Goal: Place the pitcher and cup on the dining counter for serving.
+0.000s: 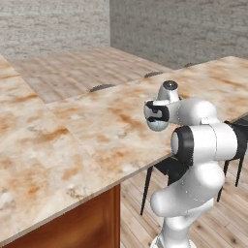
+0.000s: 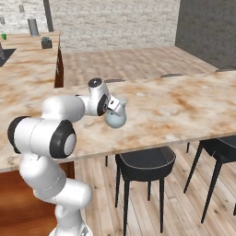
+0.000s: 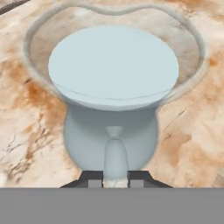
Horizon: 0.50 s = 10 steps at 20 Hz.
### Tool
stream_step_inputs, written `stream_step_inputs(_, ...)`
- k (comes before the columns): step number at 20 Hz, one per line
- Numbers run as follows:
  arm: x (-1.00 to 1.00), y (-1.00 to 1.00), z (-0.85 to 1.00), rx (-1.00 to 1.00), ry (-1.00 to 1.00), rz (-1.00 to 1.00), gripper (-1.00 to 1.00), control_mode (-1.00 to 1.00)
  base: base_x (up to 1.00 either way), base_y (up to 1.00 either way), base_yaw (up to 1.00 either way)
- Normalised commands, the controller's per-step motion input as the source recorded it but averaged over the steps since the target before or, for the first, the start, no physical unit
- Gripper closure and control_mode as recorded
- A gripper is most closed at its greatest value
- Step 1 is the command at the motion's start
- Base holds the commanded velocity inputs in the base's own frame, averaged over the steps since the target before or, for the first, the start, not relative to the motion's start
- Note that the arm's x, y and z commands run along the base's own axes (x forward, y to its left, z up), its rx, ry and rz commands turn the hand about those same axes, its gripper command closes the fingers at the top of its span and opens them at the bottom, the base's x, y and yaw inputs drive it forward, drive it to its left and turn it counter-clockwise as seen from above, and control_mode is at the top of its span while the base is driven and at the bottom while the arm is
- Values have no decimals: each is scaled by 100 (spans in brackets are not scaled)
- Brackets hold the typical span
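Overhead, hand pinched on glassy, bulbous pitcher above marbled dining counter.

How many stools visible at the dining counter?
5 at least: in the right base view, one stool on the near side, another at right; three seat tops beyond the far edge. More may be hidden.

Wrist covers the pitcher's neck and rim in the left base view; the cup, at eleven o'clock in the right base view, too small for detail; fingertips barely peek at six o'clock.
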Motion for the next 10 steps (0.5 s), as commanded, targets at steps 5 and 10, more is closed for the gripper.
stream_step_inputs(5, 28, 12, -65, 1, 9, 0, 100, -100, 0, 0, 0)
stream_step_inputs(10, 5, 3, -57, 1, 3, 0, 100, -100, 0, 0, 0)
